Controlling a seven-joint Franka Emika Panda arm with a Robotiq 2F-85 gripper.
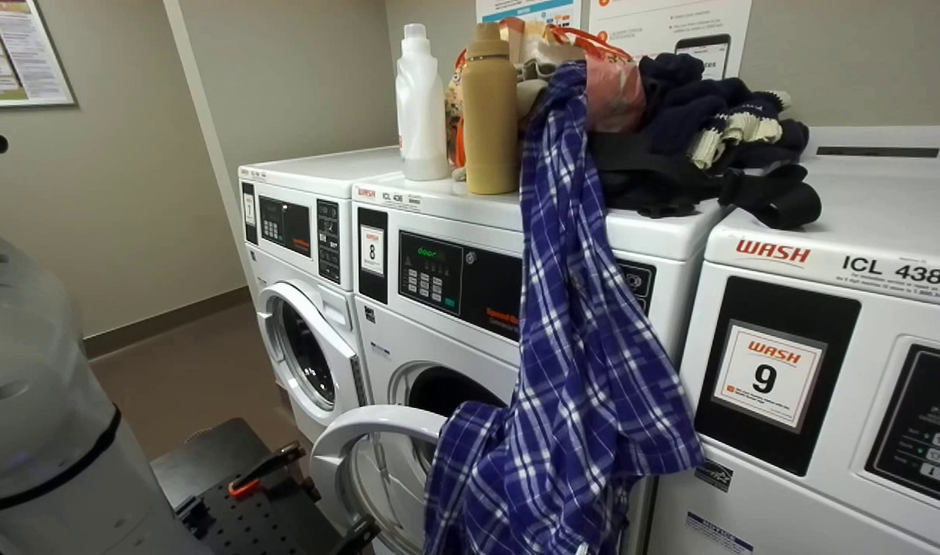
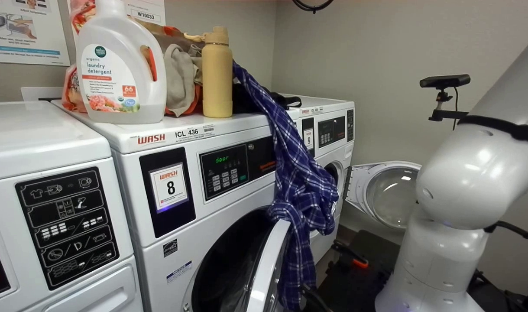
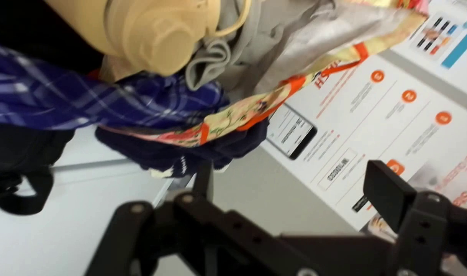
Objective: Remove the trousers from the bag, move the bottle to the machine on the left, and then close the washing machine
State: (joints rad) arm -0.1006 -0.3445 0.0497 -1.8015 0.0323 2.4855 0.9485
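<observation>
The blue plaid trousers (image 1: 585,347) (image 2: 296,169) (image 3: 84,99) hang from the floral bag (image 1: 614,89) (image 2: 71,93) (image 3: 237,111), their upper end still at its opening. They fall over the front of washing machine 8 (image 1: 446,327) (image 2: 153,268) and drape over its open door (image 1: 338,443) (image 2: 268,264). A tan bottle (image 1: 490,116) (image 2: 217,80) and a white detergent bottle (image 1: 422,116) (image 2: 149,104) stand upright on machine 8 beside the bag. The tan bottle also shows in the wrist view (image 3: 156,38). My gripper (image 3: 296,184) is open and empty, facing the wall poster; both exterior views leave it out.
Machine 7 (image 1: 315,162) (image 2: 38,134) stands on one side of machine 8, machine 9 (image 1: 847,247) on the other. Machine 9's door (image 2: 389,195) is open. Dark clothes (image 1: 685,100) and a black strap (image 1: 778,196) lie beside the bag. A black base table (image 1: 269,493) stands near the doors.
</observation>
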